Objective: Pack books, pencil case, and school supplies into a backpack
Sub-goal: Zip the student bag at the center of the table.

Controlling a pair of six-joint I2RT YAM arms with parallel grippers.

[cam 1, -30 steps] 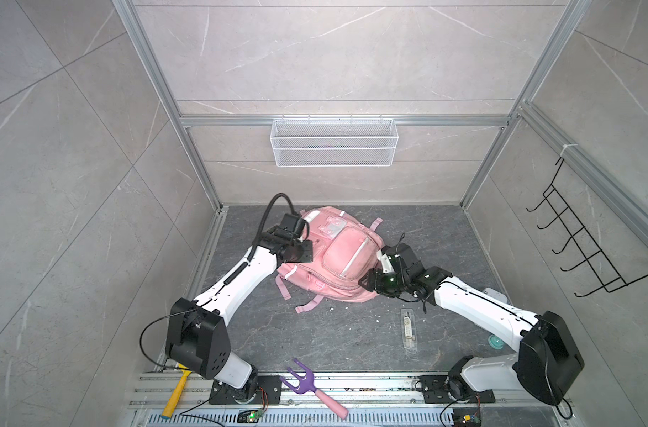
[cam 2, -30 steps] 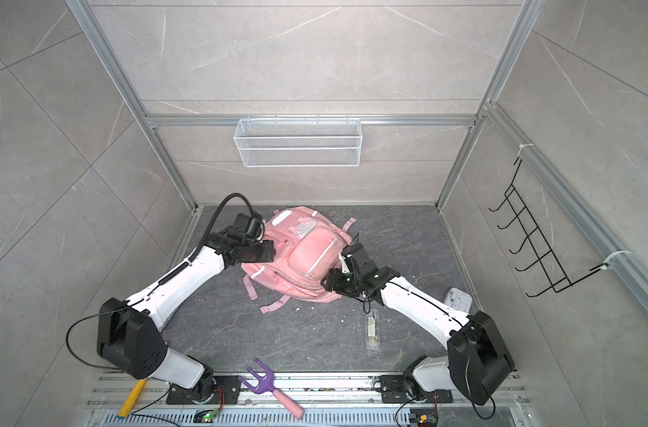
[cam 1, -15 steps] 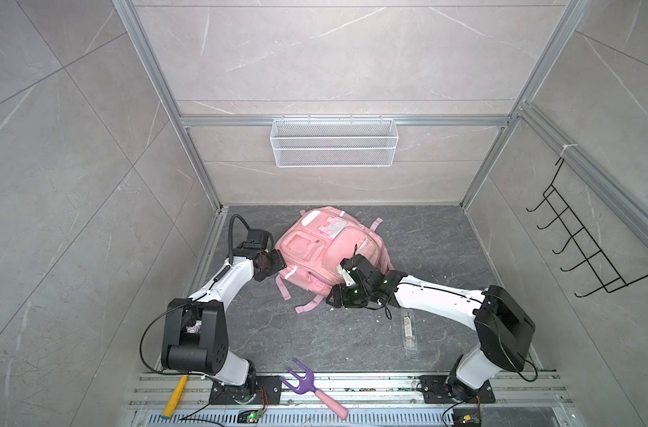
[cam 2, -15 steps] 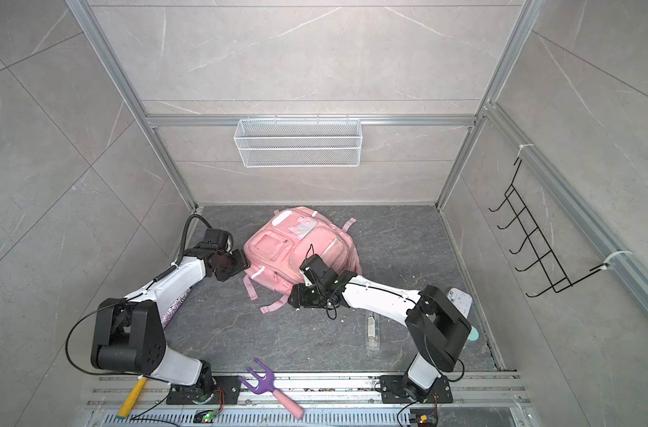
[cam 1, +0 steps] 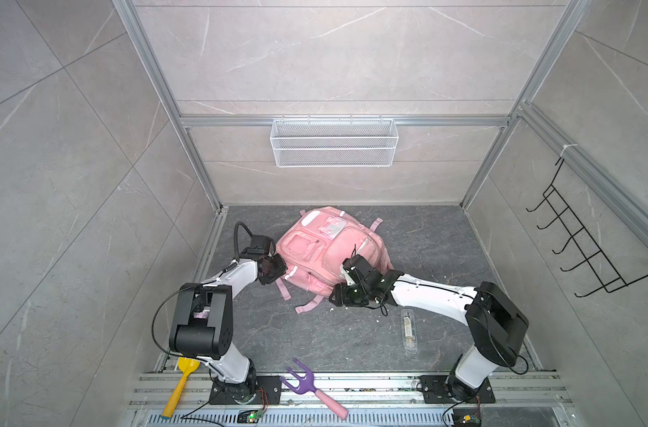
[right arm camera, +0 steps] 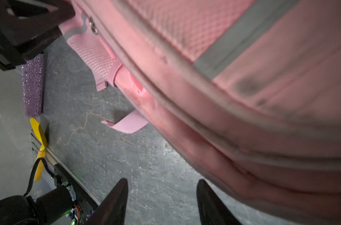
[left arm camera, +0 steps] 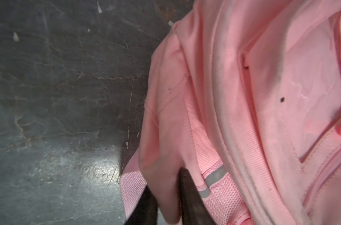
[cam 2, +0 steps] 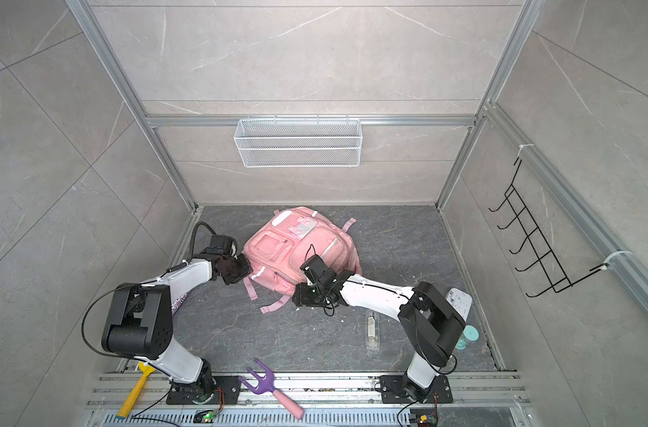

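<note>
We stand in a booth walled with large grey, marble-veined tiles (cam 1: 333,55), framed by aluminium profiles (cam 1: 222,121). At twelve o'clock a white wire basket (cam 1: 333,148) hangs on the back wall. At three o'clock a black wire hook rack (cam 1: 589,237) is fixed to the side wall. The floor (cam 1: 315,340) is dark grey veined stone, glossy where light falls. At six o'clock, slotted metal rails (cam 1: 381,386) cross the front.

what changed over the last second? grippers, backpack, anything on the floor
The left gripper pulled back toward its base along the backpack's side and closed on a fold of its fabric. The right gripper swept from the backpack's right side to its near edge; its jaws are open and hold nothing. The backpack, packet and purple fork stayed roughly in place.
</note>
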